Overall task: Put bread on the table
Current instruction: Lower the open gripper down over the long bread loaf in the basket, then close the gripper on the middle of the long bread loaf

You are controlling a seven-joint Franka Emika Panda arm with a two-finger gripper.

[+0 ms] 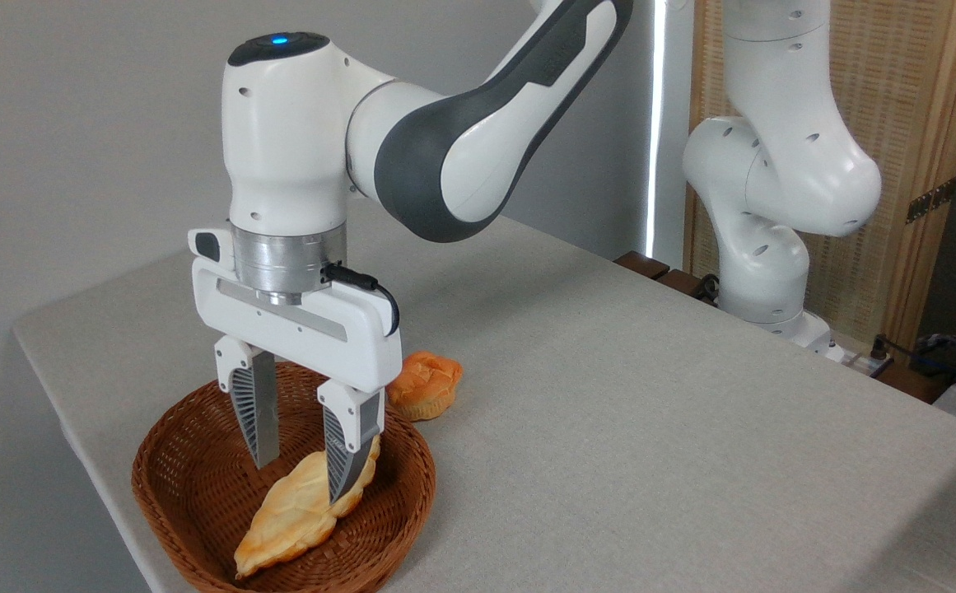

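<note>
Your end effector hangs with its jaws spread apart, gripping nothing, fingers pointing down into the basket. The bread lies flat in that basket, its upper end between and just under the fingertips; the right finger appears to be at or touching the loaf, though contact is hard to confirm. Expect it to be light, soft and crushable, so pinch gently across its narrow width near the middle. Beyond the basket, a small orange bun sits on the worktop.
</note>
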